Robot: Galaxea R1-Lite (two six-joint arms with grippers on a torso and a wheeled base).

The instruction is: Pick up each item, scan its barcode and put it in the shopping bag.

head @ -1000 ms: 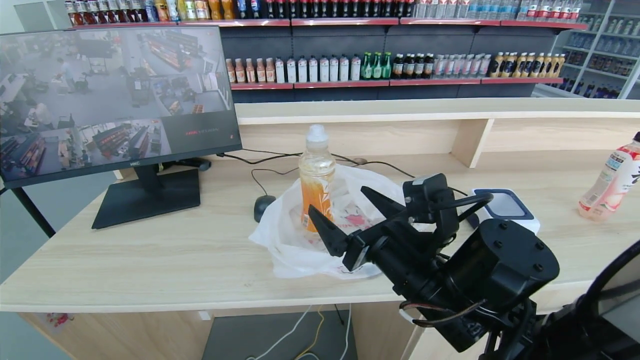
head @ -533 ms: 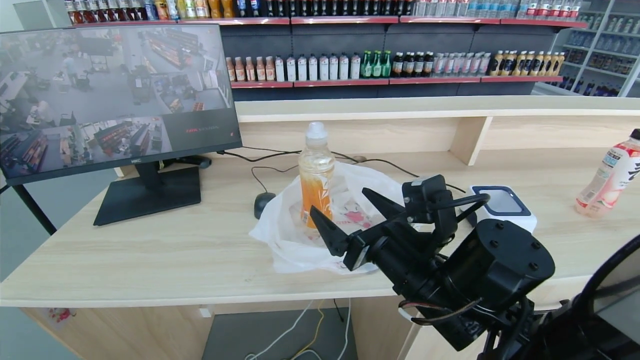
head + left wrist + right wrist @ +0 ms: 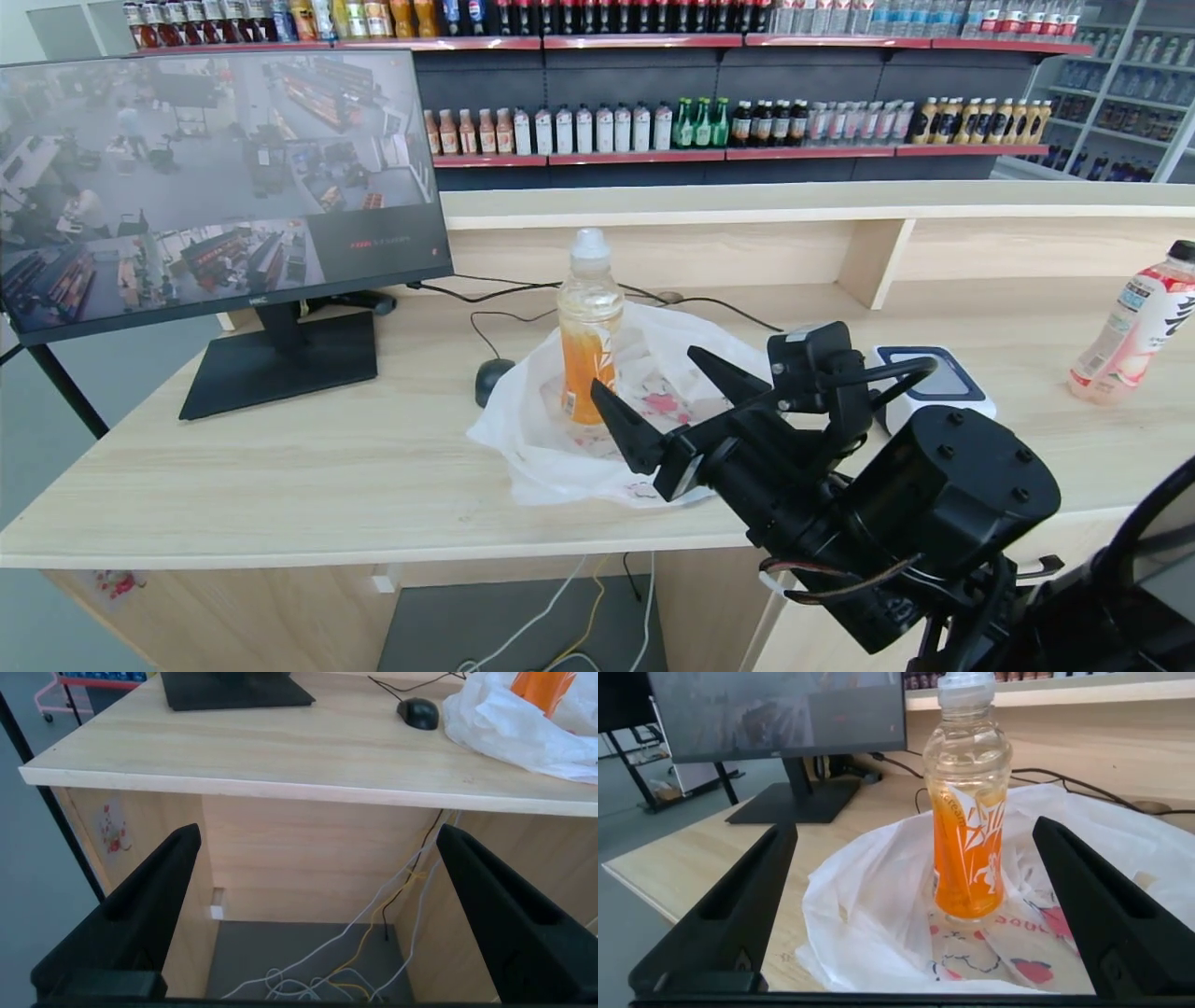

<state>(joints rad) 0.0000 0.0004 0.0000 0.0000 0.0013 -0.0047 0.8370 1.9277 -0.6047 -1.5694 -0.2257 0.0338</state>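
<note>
An orange drink bottle with a white cap stands upright in the folds of the white shopping bag on the counter. My right gripper is open, just in front and to the right of the bottle, holding nothing. The right wrist view has the bottle and the bag straight ahead between the open fingers. A pink bottle stands at the far right. My left gripper hangs open below the counter's front edge.
A white and blue scanner sits right of the bag, behind my right arm. A monitor on its stand fills the left of the counter, with a mouse and cables beside the bag. Drink shelves line the back wall.
My right gripper has drawn slightly to the right, away from the bottle, still open. The head view has shifted a little. The bottle and bag stay put.
</note>
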